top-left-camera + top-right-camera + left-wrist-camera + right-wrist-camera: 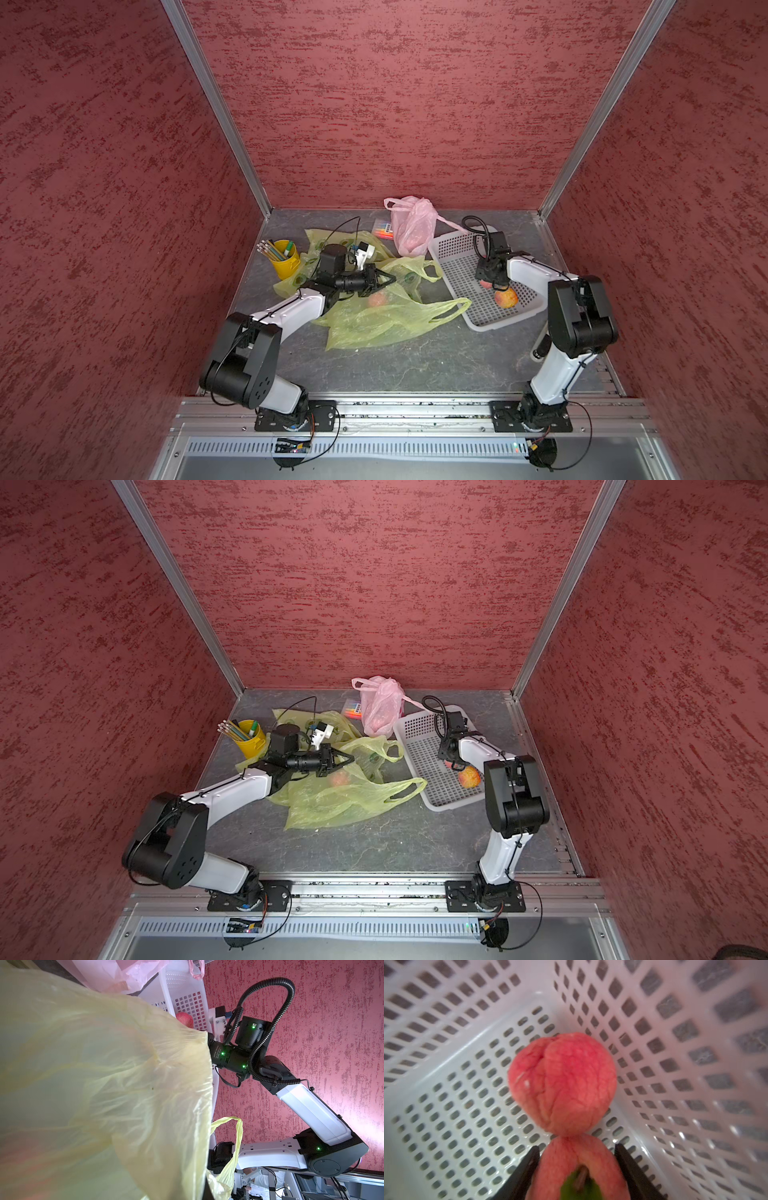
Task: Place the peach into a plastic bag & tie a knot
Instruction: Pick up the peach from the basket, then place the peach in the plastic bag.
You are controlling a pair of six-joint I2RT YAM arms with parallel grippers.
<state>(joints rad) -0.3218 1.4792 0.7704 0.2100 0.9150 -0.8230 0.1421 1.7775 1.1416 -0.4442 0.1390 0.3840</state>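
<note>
A yellow-green plastic bag lies crumpled mid-table with one peach showing through its film. My left gripper is shut on the bag's upper edge. In the left wrist view the bag film hides the jaws. My right gripper reaches down into the white basket. In the right wrist view its fingers press both sides of a red peach with a stem and green leaf. A second peach lies just beyond, touching it.
A pink bag with something inside stands at the back. Near it lies a pack of markers. A yellow cup of pencils stands at the left. Another yellow-green bag lies under my left wrist.
</note>
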